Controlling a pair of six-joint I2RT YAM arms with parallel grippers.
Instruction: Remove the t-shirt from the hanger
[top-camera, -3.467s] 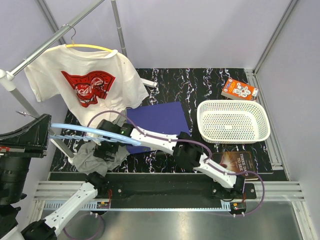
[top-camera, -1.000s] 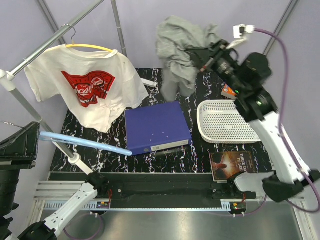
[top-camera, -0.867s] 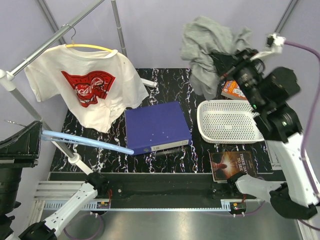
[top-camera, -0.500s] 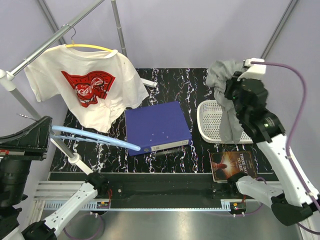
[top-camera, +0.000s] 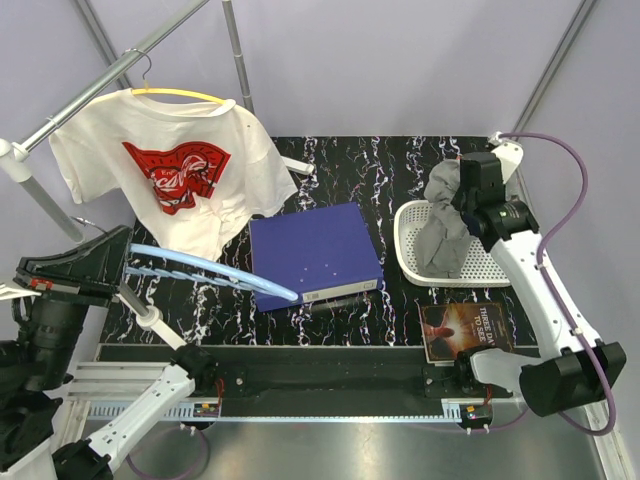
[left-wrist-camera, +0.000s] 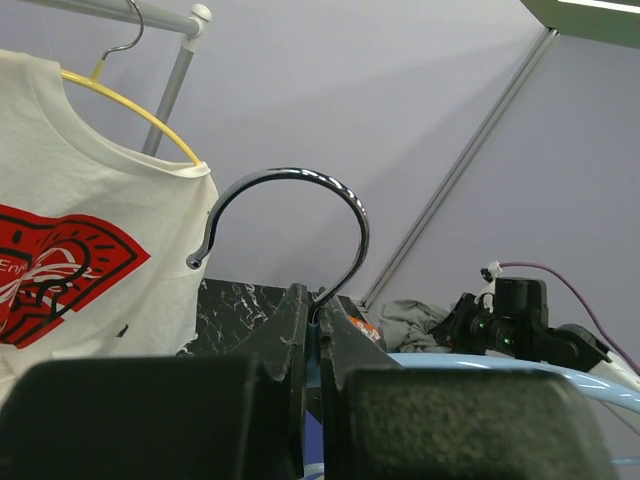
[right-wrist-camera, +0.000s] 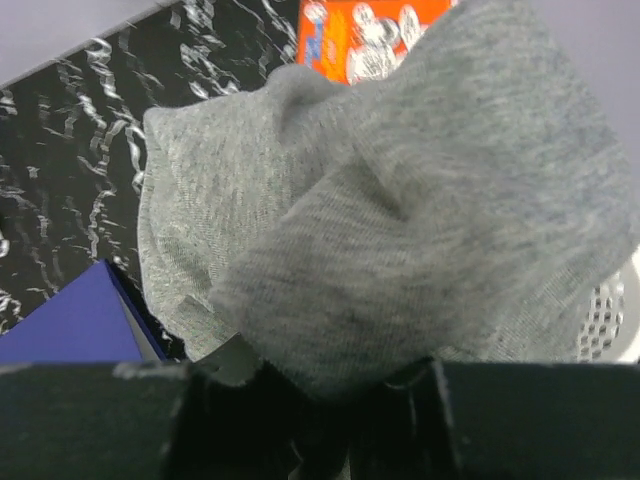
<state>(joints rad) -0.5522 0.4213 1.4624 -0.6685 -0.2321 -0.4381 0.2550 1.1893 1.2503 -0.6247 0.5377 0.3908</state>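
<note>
**Jaws clamped on both sides**

We see our left gripper (left-wrist-camera: 313, 312) pinched tight on the shiny hook (left-wrist-camera: 300, 180) of the blue hanger (top-camera: 210, 268), at the near left. Our right gripper (top-camera: 465, 195) squeezes the grey t-shirt (right-wrist-camera: 380, 220), which hangs over the white basket (top-camera: 400, 235) on the right. The shirt is off the hanger, well apart from it.

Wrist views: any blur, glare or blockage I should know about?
Left wrist: left gripper is a dark, defocused mass along the bottom; the chrome hanger hook it clamps is sharp, with a bright glint on its curve. Right wrist: the grey t-shirt fills most of the frame, slightly soft; right gripper underexposed. Top external: even light, no glare.
</note>
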